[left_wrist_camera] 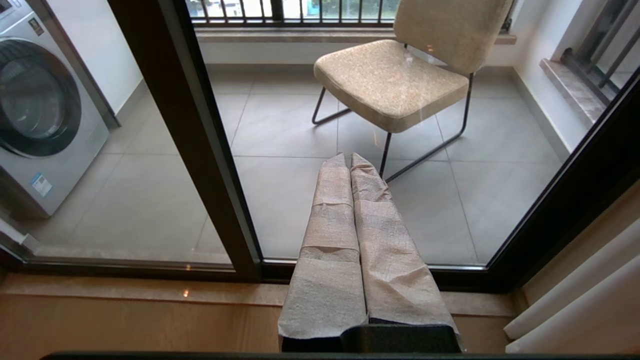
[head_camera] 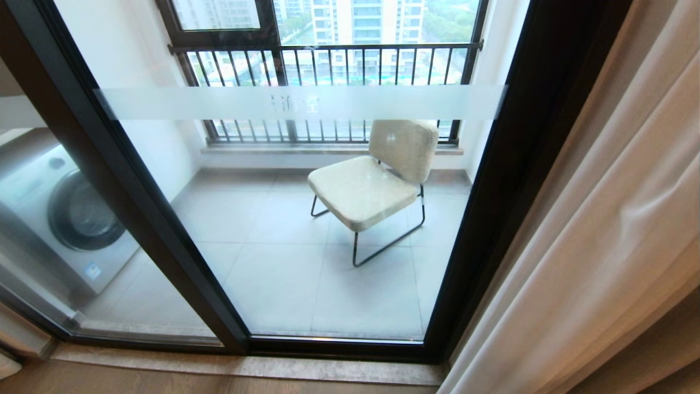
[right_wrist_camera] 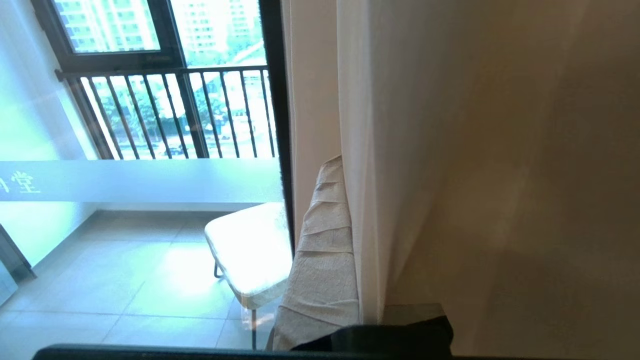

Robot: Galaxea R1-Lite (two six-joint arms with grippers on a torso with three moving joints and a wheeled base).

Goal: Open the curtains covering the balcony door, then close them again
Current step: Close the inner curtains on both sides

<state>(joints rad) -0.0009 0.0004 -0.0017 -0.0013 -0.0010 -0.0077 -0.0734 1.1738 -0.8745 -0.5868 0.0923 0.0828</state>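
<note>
Two end effectors: left (left_wrist_camera: 350, 162) pressed together, right (right_wrist_camera: 350, 200) pinching the curtains (head_camera: 612, 230) (one chair (head_camera: 377, 180) outside)

The curtains (head_camera: 612, 230) are beige and off-white. The balcony door (head_camera: 508, 164) has a black frame and a frosted white band. Beyond it: a speckled cream chair (head_camera: 377, 180) (black legs), a silver-grey washing machine (head_camera: 60, 219), and grey floor tiles (head_camera: 273, 262).

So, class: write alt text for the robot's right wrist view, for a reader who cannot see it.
The right pincer, fabric-wrapped, is shut on the thin white sheer curtain beside the heavy beige drape. Left of them, the black-framed glass balcony door shows a cream cushioned chair.
</note>
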